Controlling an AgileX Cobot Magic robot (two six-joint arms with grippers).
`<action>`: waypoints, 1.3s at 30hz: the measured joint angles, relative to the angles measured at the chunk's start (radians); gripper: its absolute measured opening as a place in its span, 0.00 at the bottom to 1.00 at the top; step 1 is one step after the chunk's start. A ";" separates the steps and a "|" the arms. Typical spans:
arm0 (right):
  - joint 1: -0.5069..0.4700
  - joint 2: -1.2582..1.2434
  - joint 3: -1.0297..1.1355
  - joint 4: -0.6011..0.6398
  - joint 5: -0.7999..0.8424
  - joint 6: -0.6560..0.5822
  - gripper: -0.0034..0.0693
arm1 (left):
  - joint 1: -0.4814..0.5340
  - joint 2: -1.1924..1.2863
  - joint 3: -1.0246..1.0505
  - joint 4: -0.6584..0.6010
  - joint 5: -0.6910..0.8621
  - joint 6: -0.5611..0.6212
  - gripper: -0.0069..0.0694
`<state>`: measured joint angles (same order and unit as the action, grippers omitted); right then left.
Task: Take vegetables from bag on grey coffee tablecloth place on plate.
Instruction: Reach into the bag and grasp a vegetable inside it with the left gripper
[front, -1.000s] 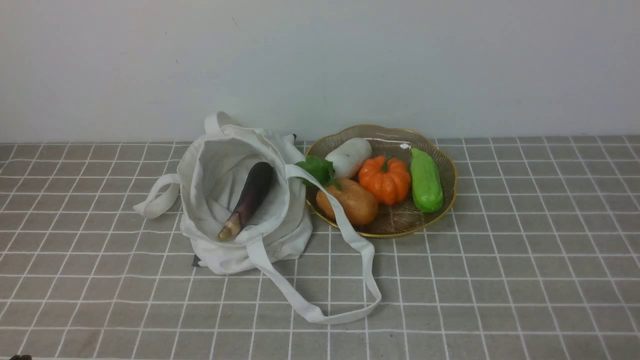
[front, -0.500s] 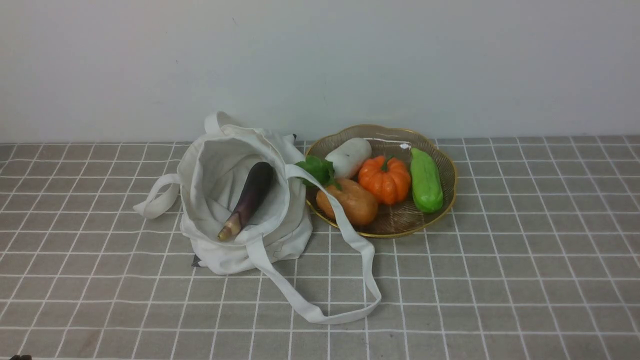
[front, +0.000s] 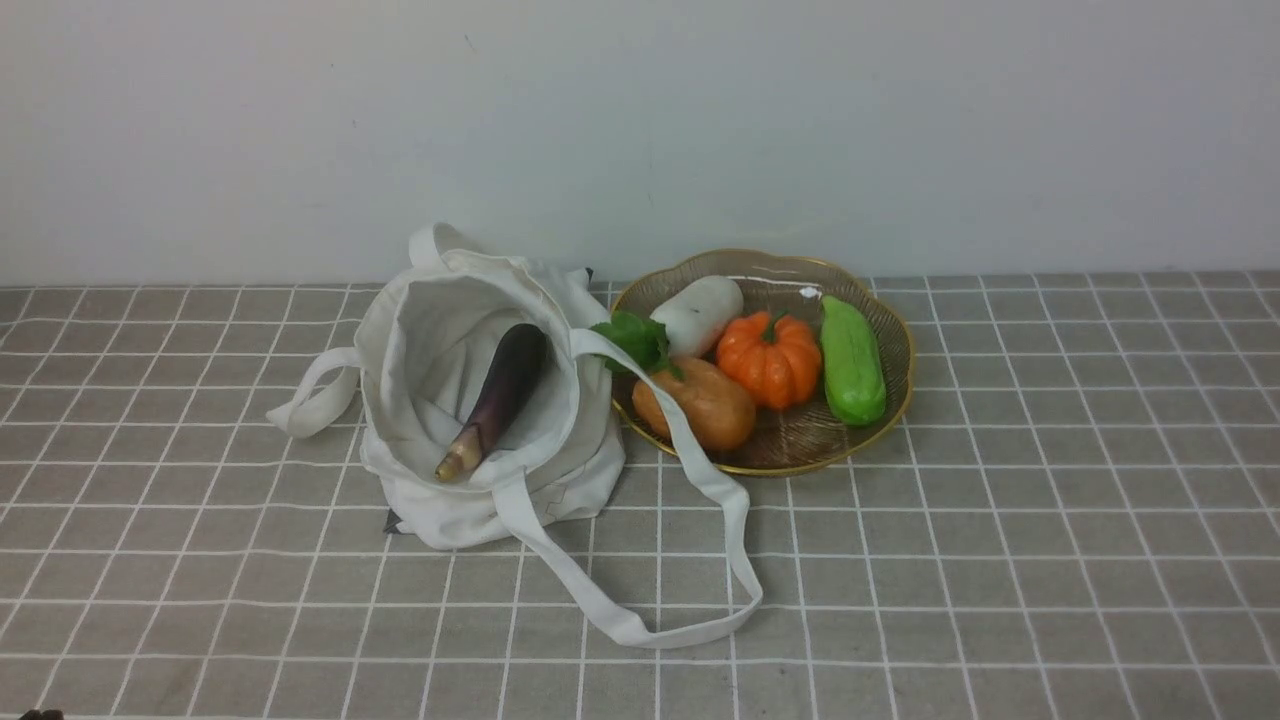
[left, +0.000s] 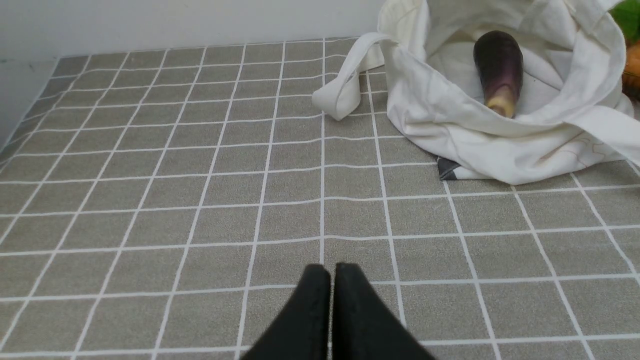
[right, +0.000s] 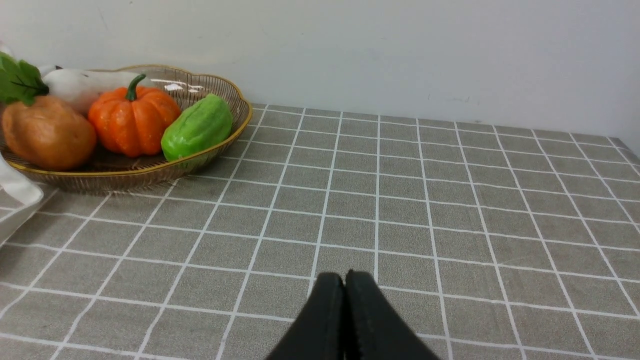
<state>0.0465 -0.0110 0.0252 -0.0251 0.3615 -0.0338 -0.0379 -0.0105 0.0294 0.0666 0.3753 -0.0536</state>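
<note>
A dark purple eggplant (front: 497, 398) (left: 498, 70) lies inside the open off-white bag (front: 440, 510) (left: 500, 150), its tan stem end toward the near rim. The bag rests on the grey checked tablecloth (front: 1000, 560), touching the gold-rimmed plate (front: 800, 462) (right: 125, 172) on its right. The plate holds a white radish (front: 700, 312), an orange pumpkin (front: 768, 360), a green gourd (front: 852, 362) and a brown potato (front: 700, 404). My left gripper (left: 332, 272) is shut and empty, low over the cloth short of the bag. My right gripper (right: 344, 279) is shut and empty, well to the side of the plate. Neither gripper shows in the front view.
One bag strap (front: 640, 600) loops forward across the cloth and over the plate's near-left rim; another strap (front: 310, 395) curls out at the bag's left. A pale wall (front: 640, 130) closes the back of the table. A green leaf (front: 632, 338) sits by the bag's rim.
</note>
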 joint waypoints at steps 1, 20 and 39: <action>0.000 0.000 0.000 0.000 0.000 0.000 0.03 | 0.000 0.000 0.000 0.000 0.000 0.000 0.08; 0.000 0.000 0.000 0.000 0.000 -0.002 0.03 | 0.000 0.000 0.000 0.012 -0.001 0.020 0.08; 0.000 0.000 0.000 0.000 0.000 -0.003 0.03 | 0.000 0.000 -0.028 -0.804 -0.141 -0.248 0.08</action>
<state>0.0465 -0.0110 0.0252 -0.0251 0.3615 -0.0367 -0.0379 -0.0105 0.0016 -0.7370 0.2347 -0.3017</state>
